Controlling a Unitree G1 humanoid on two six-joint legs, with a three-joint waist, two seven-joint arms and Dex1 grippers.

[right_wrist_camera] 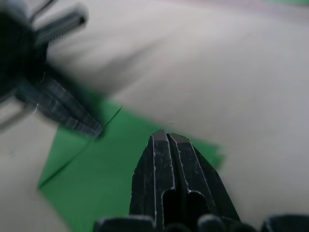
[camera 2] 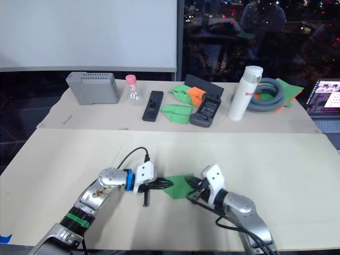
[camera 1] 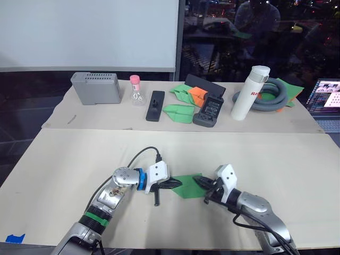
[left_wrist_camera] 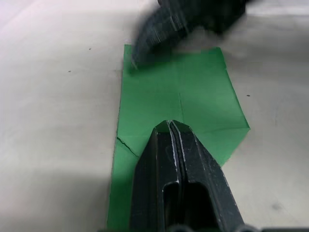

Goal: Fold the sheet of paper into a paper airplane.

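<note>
The thin bright green creased sheet of paper (camera 1: 187,185) lies flat on the bench between both hands: left hand (camera 1: 171,184) and right hand (camera 1: 204,183), fingers pressed together, press its opposite ends.

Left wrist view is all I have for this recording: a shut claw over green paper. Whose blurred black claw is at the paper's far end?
Observer: The right claw, coming in from the opposite side of the sheet of paper.
Operator: Is it open?
Observer: No. The right wrist view shows its fingers closed together over the paper.
Operator: Anything else green on the table?
Observer: Yes, smaller green paper darts at the far side, beside a black remote.
</note>
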